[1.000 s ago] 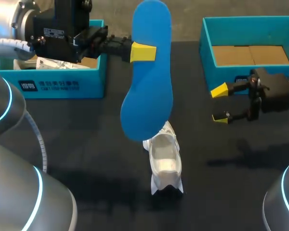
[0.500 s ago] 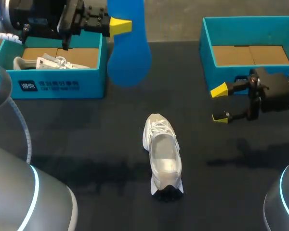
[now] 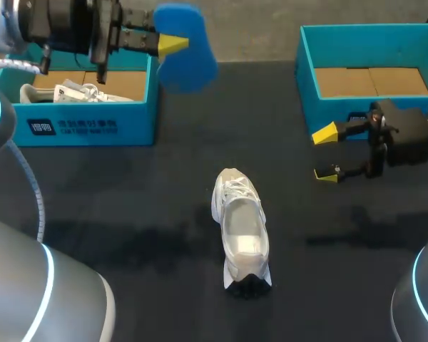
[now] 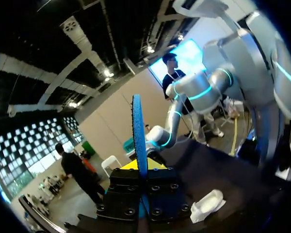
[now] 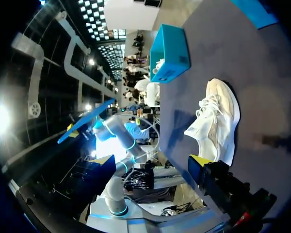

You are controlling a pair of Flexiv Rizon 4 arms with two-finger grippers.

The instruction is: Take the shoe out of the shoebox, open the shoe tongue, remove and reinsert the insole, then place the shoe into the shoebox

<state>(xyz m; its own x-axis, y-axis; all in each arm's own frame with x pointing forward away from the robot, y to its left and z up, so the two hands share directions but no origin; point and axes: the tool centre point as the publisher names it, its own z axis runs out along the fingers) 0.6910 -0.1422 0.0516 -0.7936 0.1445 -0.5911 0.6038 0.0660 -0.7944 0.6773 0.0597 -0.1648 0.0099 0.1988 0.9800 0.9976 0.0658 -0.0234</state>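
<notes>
- The left gripper [image 3: 167, 44] is clamped on the blue insole [image 3: 185, 46] and holds it in the air above the table's far edge, beside the inner corner of the left box [image 3: 85, 127].
- In the left wrist view, the insole [image 4: 137, 136] stands edge-on between the fingers and rises straight out past them.
- The shoe [image 3: 241, 228] stands on its sole at mid-table, nearer you than the insole, to its right and well apart from it.
- The shoe's long axis runs far to near, a little skewed. The toe points to the far edge, the heel to you, and the opening faces up.
- Expect to turn the insole so that its length follows that axis before you feed it in.
- The right gripper [image 3: 327, 154] is the nearer one to the shoe. Its fingers are apart and hold nothing. It hangs just in front of the right box [image 3: 308, 78].
- Judge it too far off to steady the shoe from there.
- The table [image 3: 128, 199] is flat, black and matte.
- Bare table lies on all sides of the shoe.
- The left box holds a second shoe [image 3: 64, 92]. The right box shows only its cardboard floor.
</notes>
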